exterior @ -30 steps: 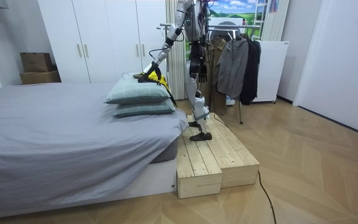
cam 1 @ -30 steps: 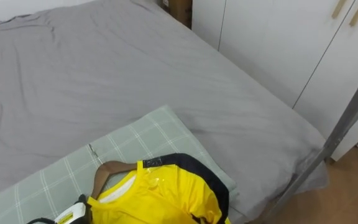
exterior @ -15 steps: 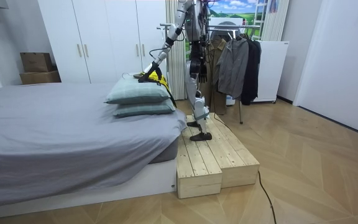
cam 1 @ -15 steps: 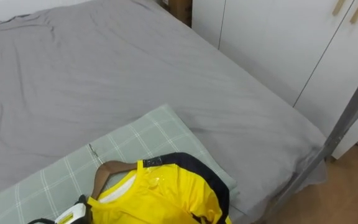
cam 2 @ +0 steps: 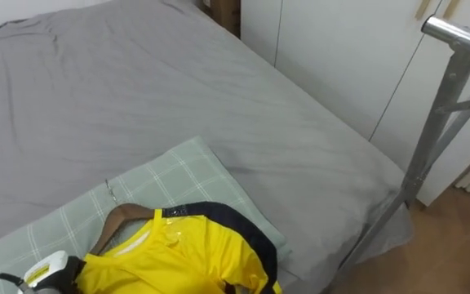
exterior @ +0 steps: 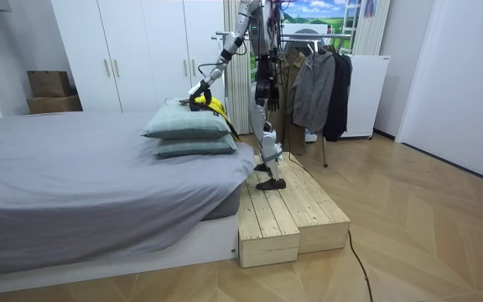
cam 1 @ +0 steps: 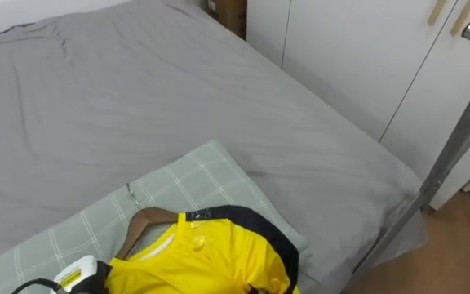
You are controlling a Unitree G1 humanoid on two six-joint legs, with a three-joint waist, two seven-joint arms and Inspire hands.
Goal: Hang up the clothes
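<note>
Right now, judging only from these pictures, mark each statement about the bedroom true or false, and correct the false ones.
1. The yellow shirt lies on a checked pillow. True.
2. The shirt's hanger is white. False: the hanger is brown.
3. The bed has a grey sheet. True.
4. The robot stands on the bare floor. False: it stands on a wooden platform beside the bed.
5. The clothes rack is empty. False: garments hang on it.
</note>
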